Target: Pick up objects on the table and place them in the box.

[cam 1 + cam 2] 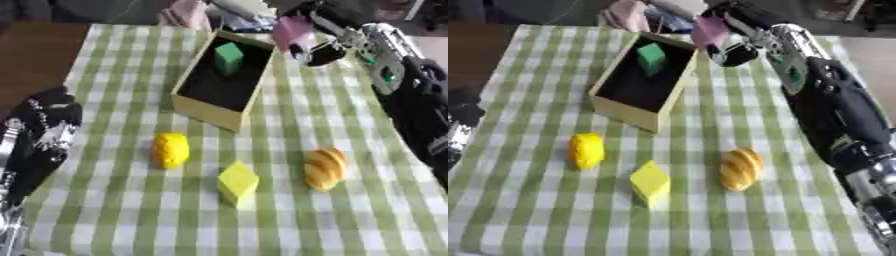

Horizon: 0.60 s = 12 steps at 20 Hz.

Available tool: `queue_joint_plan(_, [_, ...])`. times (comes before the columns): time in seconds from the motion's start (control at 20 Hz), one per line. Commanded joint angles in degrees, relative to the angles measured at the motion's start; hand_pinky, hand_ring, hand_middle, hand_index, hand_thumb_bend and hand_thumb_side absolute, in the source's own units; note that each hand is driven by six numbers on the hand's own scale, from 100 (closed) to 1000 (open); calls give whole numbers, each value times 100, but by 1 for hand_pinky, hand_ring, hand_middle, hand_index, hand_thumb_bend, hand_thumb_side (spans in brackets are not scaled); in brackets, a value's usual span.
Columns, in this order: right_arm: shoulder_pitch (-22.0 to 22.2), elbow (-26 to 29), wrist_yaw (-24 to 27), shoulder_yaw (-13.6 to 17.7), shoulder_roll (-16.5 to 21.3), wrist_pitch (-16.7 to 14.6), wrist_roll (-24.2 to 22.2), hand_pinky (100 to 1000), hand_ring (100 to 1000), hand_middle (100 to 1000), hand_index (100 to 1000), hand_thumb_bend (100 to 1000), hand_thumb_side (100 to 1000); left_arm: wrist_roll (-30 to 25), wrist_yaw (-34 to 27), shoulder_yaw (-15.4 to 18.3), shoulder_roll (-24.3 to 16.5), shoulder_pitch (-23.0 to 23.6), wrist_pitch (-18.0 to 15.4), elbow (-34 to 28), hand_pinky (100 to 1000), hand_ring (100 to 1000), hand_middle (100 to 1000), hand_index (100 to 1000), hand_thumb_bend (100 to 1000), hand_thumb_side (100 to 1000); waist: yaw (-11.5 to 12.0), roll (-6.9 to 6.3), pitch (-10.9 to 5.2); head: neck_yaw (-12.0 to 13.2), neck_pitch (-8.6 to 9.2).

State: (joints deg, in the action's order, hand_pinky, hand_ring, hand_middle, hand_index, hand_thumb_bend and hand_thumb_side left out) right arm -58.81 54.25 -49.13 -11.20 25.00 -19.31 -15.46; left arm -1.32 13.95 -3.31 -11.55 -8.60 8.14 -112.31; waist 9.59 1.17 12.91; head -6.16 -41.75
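One box [203, 112] at twelve o'clock holding one green block [229, 57]; one lemon [171, 149], one yellow block [237, 182], one croissant [325, 168] toward six.

Soft, even light; faint short shadows beside the yellow block [237, 183]; both views blurred throughout, edges smeared.

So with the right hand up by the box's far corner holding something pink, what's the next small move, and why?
Probably shift the right hand a little left over the box opening, then let go. The pink thing in its fingers hangs just past the far right rim, not yet above the inside, where a green block already lies.
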Motion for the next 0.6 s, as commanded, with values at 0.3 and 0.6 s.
queue_joint_plan(0.3, [-267,596,310,-485,-208,-266,-709,796,695,535,779,100,201,15,-7,22,-36,-69,-15,-93,792,734,731,849,322,637,13,-22,-63,-158,57])
queue_joint_plan(0.6, [-243,786,488,-864,-472,-440,-1170,801,716,570,809,100,215,24,-41,13,-27,-88,-43,-108,792,733,730,849,321,634,28,-23,-63,-222,60])
